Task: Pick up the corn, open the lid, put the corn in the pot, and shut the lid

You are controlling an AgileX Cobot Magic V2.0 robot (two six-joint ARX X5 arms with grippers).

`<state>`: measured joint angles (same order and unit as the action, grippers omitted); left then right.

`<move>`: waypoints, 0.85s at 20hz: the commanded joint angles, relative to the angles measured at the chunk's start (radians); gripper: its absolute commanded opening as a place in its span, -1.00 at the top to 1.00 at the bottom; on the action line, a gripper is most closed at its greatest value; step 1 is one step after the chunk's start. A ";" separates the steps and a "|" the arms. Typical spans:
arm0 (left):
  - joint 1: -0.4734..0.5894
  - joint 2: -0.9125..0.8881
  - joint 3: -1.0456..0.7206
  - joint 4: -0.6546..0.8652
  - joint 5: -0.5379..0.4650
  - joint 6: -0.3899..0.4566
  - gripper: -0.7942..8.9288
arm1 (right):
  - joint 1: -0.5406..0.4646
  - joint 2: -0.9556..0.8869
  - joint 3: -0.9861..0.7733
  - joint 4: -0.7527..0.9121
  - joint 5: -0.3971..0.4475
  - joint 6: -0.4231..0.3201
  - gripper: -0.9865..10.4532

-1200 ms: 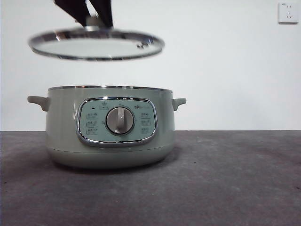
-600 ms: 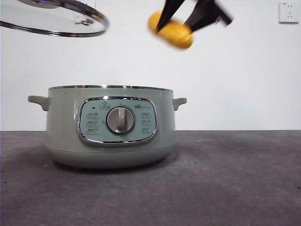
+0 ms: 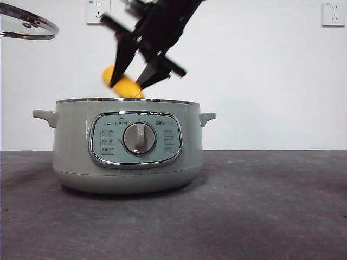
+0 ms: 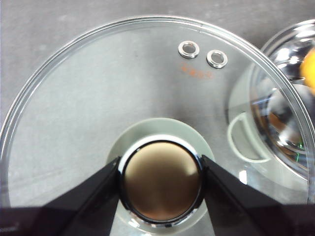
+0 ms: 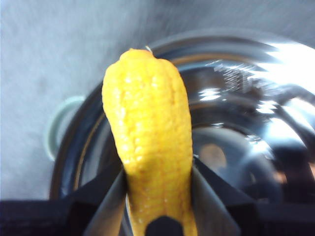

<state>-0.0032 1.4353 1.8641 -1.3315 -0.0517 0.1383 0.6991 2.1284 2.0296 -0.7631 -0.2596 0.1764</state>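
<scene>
- Nearest, the dark grey desk (image 3: 260, 216) fills the lower part of the front view, bare in the foreground.
- On it, left of centre in the frame, stands the pot (image 3: 127, 145), pale green, with no lid on it; its chrome-framed control panel (image 3: 135, 140) and silver dial (image 3: 139, 138) face the camera, and a small handle sticks out on each side.
- Just above the pot's steel rim, towards its left half, the right hand (image 3: 132, 82) comes down slanting from the top centre of the frame, its two black jaws clamped on the corn (image 3: 123, 85).
- The corn's lower end is at, or just behind, the rim; whether it touches the pot cannot be told.
- In the right wrist view the corn (image 5: 150, 142) is held between the jaws at its near end, its tapered tip pointing out over the pot's shiny inner bowl (image 5: 236, 137).
- At the upper left corner of the front view the lid (image 3: 24, 27) hangs in the air, well apart from the pot and cut by the frame edge.
- In the left wrist view the left hand (image 4: 161, 182) is closed on the lid's metal-capped knob (image 4: 161, 181), one jaw on each side, with the desk seen through the clear glass (image 4: 98, 98).
- Farthest, a white wall carries a socket (image 3: 332, 13) at the upper right and another (image 3: 97, 11) at the top left of centre.
</scene>
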 commanded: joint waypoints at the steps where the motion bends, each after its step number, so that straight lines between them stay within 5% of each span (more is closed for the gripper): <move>1: 0.018 -0.012 0.006 0.017 0.000 0.008 0.85 | 0.027 0.058 0.009 -0.010 0.061 -0.028 0.85; 5: 0.021 -0.012 0.006 0.016 0.000 0.008 0.85 | 0.047 0.122 0.009 -0.050 0.150 -0.041 0.85; 17: 0.021 -0.012 0.006 0.024 0.042 0.008 0.85 | 0.047 0.166 0.008 -0.090 0.174 -0.042 0.79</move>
<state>0.0151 1.4353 1.8641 -1.3315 -0.0128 0.1383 0.7422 2.2681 2.0384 -0.8452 -0.0921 0.1417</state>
